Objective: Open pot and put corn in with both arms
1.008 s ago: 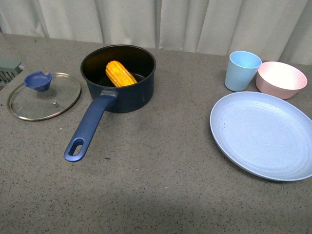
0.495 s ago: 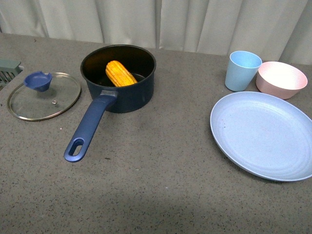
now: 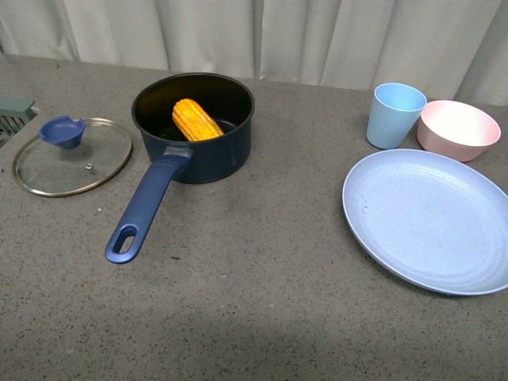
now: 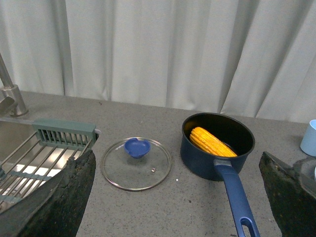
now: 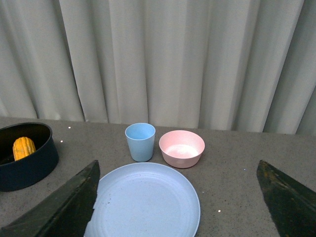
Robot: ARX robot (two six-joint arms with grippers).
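Our left gripper (image 4: 173, 197) hangs high above the counter (image 3: 262, 317). We see its two dark fingers (image 4: 64, 197) at the sides of the left wrist view, far apart, with nothing between them. So this claw is wide and empty. Our right gripper (image 5: 177, 202) is the same: its fingers (image 5: 69, 207) are spread wide with nothing held. In the front view we see no arms at all.

The pot (image 3: 193, 127) sits on the counter with its top off. The corn (image 3: 196, 120) lies inside it, leaning on the wall. The glass lid (image 3: 72, 155) lies flat on the counter just beside the pot, near the sink (image 4: 19, 153). We think the job looks done: the pot is open and the corn is in. Nothing seems left to do.

The pot is round, dark blue and black inside, with a long blue handle (image 3: 143, 210) that has a hole at the end. The corn is yellow and bumpy. The lid is clear, with a metal rim and a blue knob (image 3: 62, 131). Close together sit a big flat pale blue plate (image 3: 429, 222), a blue cup (image 3: 394, 115) and a pink bowl (image 3: 459, 129), all smooth. The counter is grey and speckled.
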